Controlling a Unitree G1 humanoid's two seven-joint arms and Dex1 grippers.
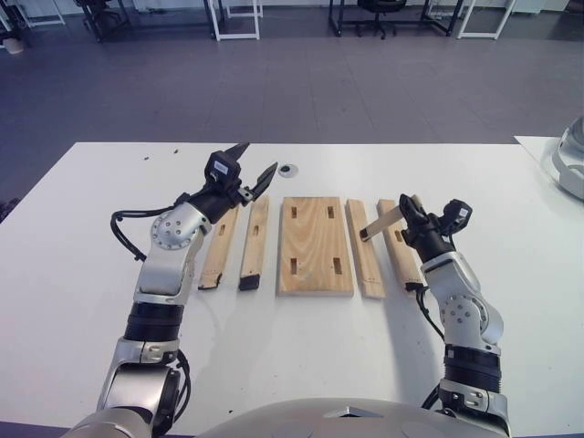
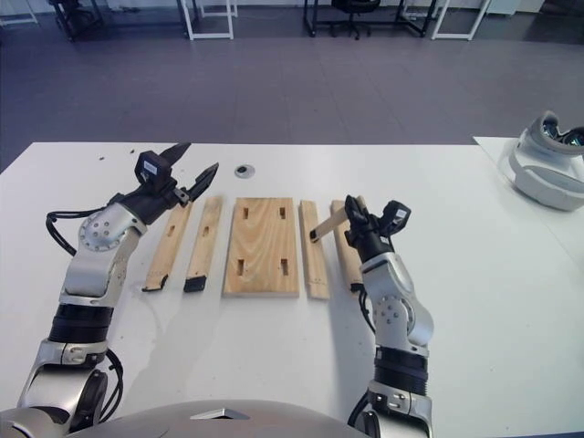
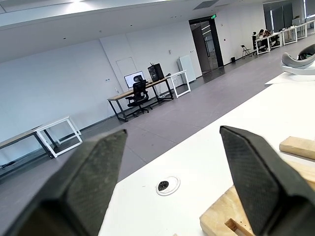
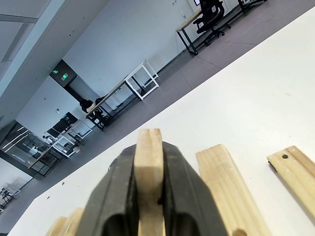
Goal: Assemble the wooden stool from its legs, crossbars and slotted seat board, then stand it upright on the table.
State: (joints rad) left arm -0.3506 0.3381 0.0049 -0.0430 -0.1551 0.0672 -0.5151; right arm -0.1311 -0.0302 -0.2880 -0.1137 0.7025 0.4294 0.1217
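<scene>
My right gripper [image 1: 412,216] is clamping one end of the short pale wooden crossbar [image 1: 383,222]. Its fingers are pressing flat against both faces of the stick, which I judge is keeping it from twisting. I am holding the crossbar clear of the white table [image 1: 91,228], slanting down toward my left, so its free end is hanging above the inner right leg [image 1: 365,248]. This is one of two long pale wooden planks lying side by side, and the outer right leg [image 1: 400,248] is lying just beneath my wrist. I take it the stick is raised like this so that I can line its end up with a slot in a leg. Just to the left of these planks, the flat rectangular slotted seat board [image 1: 315,245] is lying in the middle of the table with its four slots facing up. On its far side the two left legs [image 1: 256,242], with dark near ends, are lying parallel within my other arm's reach. My left gripper [image 1: 261,156] is hovering over their far ends with its fingers spread wide and gripping nothing, probably ready to steady a piece. Nothing is joined yet, so I am judging the assembly barely begun.
</scene>
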